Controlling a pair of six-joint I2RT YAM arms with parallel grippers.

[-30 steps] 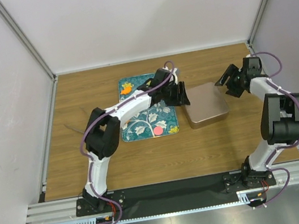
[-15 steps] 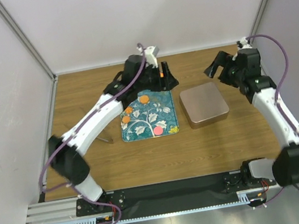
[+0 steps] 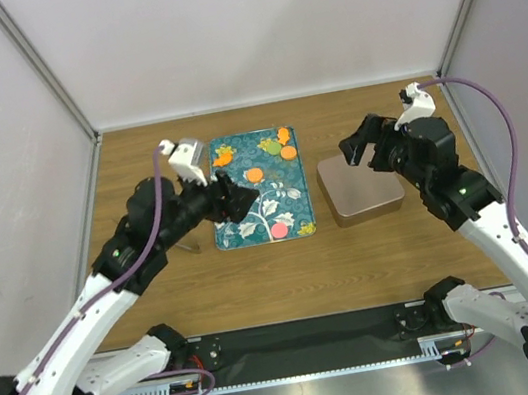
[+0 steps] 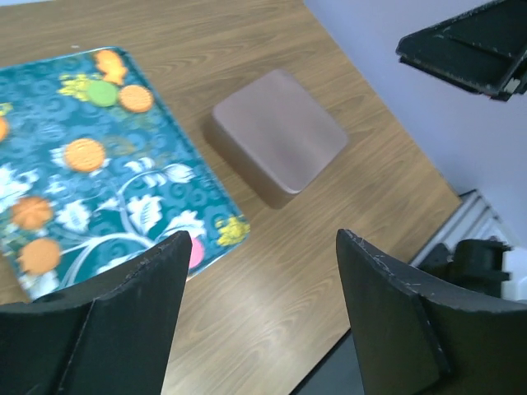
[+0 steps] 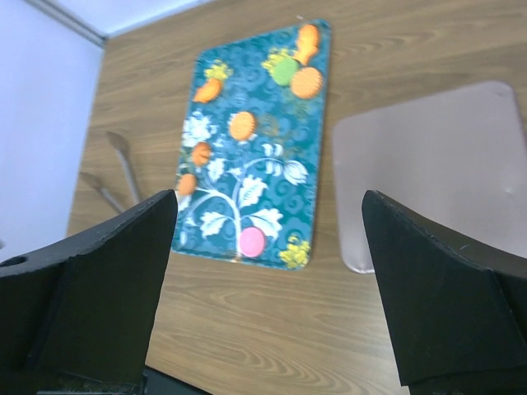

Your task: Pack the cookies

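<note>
The cookies lie on the teal flowered tray (image 3: 288, 201): orange ones (image 3: 254, 175) (image 5: 242, 125), a green one (image 3: 273, 145) (image 4: 102, 92) and a pink one (image 3: 279, 229) (image 5: 252, 241) near the tray's front edge. To the right of the tray sits the closed rose-gold tin (image 3: 361, 184) (image 4: 278, 136). My left gripper (image 3: 238, 204) (image 4: 263, 239) hovers open and empty over the tray's left side. My right gripper (image 3: 359, 148) (image 5: 270, 202) hangs open and empty above the tin's far edge.
A thin metal tool (image 3: 186, 242) (image 5: 122, 163) lies on the wood just left of the tray. Grey walls close in the table on the left, back and right. My right gripper's fingers (image 4: 469, 48) show at the top right of the left wrist view.
Both arms have lifted away from the tin's sides and drawn back. The left gripper swung left to the tray's left side. Both grippers have opened wider.
</note>
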